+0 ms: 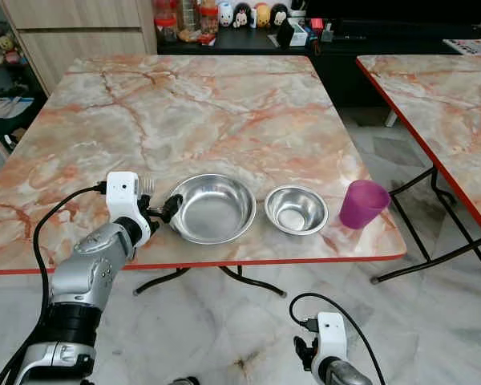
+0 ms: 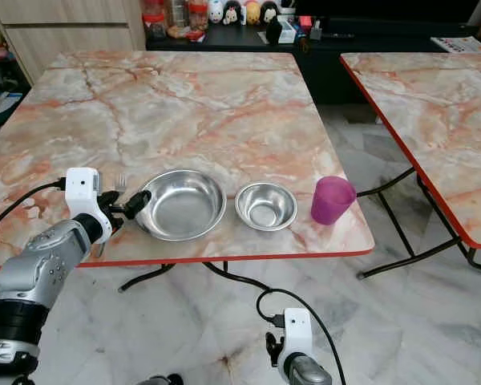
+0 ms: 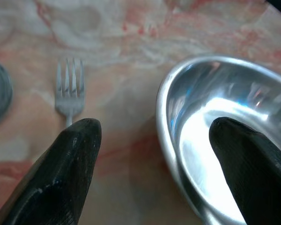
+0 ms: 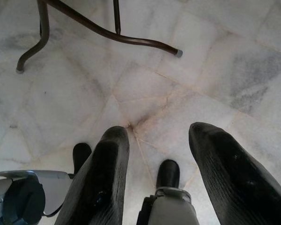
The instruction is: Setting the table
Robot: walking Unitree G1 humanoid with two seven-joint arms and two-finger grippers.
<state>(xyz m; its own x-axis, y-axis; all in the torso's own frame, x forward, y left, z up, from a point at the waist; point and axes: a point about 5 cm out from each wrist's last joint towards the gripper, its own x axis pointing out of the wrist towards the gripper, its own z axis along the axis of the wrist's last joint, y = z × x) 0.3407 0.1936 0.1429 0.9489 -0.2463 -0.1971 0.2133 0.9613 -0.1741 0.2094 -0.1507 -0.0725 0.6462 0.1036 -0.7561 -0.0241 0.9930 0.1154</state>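
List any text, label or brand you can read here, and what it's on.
None is legible.
Jars and boxes on the dark shelf behind the table: labels too small and blurred.
Printed item on the second table: print too small.
Large bowl, small bowl, purple cup: no markings.

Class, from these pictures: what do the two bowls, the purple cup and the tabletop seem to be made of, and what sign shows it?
Large bowl and small bowl: probably stainless steel, polished; they show bright mirror-like reflections.
Purple cup: likely plastic; evenly coloured, slightly translucent, matte.
Tabletop: marble-patterned with orange veins and a red edge, perhaps a laminate rather than stone.
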